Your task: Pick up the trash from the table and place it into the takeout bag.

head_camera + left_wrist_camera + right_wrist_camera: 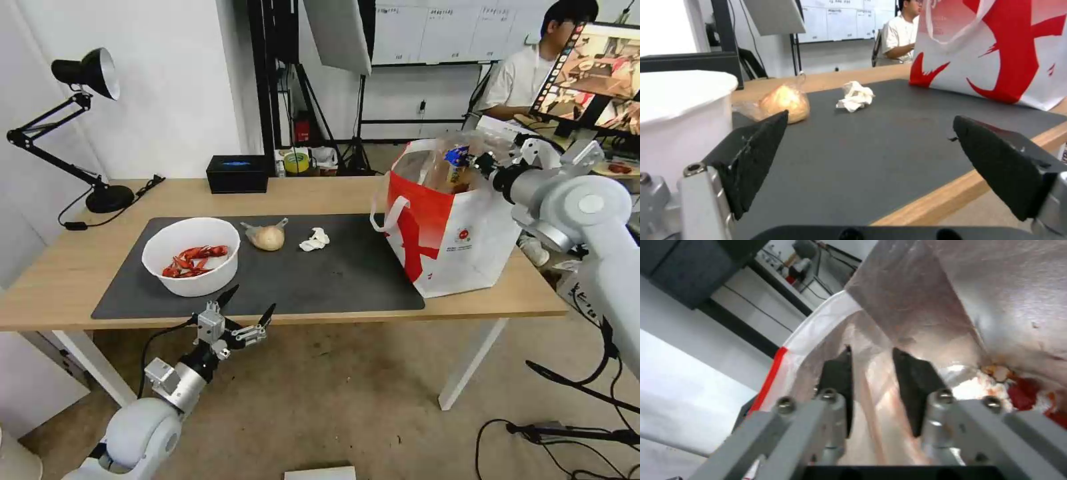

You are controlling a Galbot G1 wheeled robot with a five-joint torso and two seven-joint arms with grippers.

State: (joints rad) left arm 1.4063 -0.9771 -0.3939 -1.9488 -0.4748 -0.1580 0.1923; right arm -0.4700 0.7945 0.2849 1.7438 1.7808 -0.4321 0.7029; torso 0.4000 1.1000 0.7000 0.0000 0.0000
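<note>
On the dark mat [333, 273] of the table [67, 267] stand a white bowl [191, 257] [680, 110] of red crayfish shells, a small clear bag with a tan lump [268, 237] [784, 101] and a crumpled tissue [315, 240] [856, 96]. The red-and-white takeout bag [453, 240] [996, 50] stands upright at the mat's right end. My right gripper [481, 162] [871, 350] reaches into its mouth, opening. My left gripper [252, 299] [870, 116] hangs open at the table's front edge, just right of the bowl.
A black desk lamp [87, 73] stands at the table's back left, and a black box [237, 173] sits at the back edge. Cables and a stand lie on the floor at the right. A person sits at a desk behind the bag.
</note>
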